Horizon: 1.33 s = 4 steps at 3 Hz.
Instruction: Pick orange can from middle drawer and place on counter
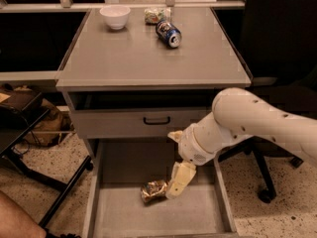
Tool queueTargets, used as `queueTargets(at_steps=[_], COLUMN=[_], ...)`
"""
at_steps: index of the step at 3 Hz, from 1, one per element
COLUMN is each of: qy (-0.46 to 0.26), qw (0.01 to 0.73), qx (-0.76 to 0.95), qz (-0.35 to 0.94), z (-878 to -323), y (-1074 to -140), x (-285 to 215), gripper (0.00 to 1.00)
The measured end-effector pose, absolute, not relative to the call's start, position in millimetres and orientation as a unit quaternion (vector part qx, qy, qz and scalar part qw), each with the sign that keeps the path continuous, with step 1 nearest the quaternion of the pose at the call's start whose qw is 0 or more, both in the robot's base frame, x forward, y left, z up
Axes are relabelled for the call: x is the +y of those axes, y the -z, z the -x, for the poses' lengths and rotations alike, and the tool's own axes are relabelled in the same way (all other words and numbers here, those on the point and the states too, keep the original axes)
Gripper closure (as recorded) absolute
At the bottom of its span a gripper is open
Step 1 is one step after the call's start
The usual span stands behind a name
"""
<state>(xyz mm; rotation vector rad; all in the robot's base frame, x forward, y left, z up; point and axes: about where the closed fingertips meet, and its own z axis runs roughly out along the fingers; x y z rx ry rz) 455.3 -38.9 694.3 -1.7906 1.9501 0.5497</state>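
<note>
The orange can (153, 191) lies on its side on the flat grey floor of the open drawer (163, 219), near the middle. Its sides are wrinkled, gold-brown and shiny. The cream claw (177, 182) is still above the can, coming down — if it is open or closed, I cannot tell. The smooth white arm (247, 123) comes from the right. Above, the flat grey table (148, 58) carries a round white bowl (115, 16), a blue can (169, 33) on its side and a pale packet (156, 15).
</note>
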Motion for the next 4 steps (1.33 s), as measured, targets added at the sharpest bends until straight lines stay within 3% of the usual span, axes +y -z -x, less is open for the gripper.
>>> queueTargets(at_steps=[2,4], qy=[-0.216,-0.237], qw=[0.266,0.262], qx=[0.703,0.697], qz=[0.624,0.624], z=[-498.4,-502.8], y=[-590.5,-562.6], x=[4.3,14.4], gripper=[0.00,0.00])
